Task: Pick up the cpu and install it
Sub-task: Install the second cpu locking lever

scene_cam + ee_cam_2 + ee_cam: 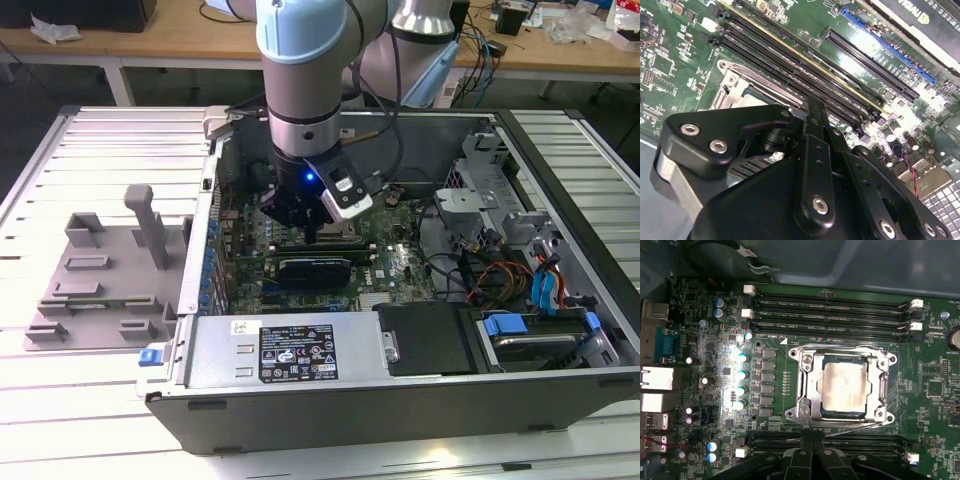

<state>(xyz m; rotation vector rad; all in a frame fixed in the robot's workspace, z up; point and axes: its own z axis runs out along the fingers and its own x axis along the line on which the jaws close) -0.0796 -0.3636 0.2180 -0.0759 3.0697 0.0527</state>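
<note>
In the exterior view, the arm [305, 60] reached down from twelve o'clock into an open computer case [400, 400] lying on a slatted metal table [80, 400]. The gripper [312, 232] hung low over the green board [400, 265], just above the middle of the case, a small blue light glowing on its wrist. Whether the gripper was wide or narrow could not be told here. At nine o'clock from the case, close beside it, a grey plastic fixture [100, 275] sat on the table. A black cover [425, 335] and blue-handled drive bays [530, 330] lay toward five o'clock of the gripper.

In the second wrist view, the black gripper linkage [810, 190] stood close over the board. A corner of the metal socket frame [732, 92] peeked out at ten o'clock of the linkage, with long dark memory slots [805, 75] running beside it. The tips were hidden, so the opening could not be judged.

In the first wrist view, the cpu [844, 386] sat flat inside the silver socket frame [805, 385], its dull metal top facing up, nothing touching it. Memory slots [830, 315] lay at twelve o'clock of the socket, a row of capacitors [741, 380] at nine o'clock. The gripper's black links [812, 462] showed at six o'clock, apart from the cpu and holding nothing visible.
</note>
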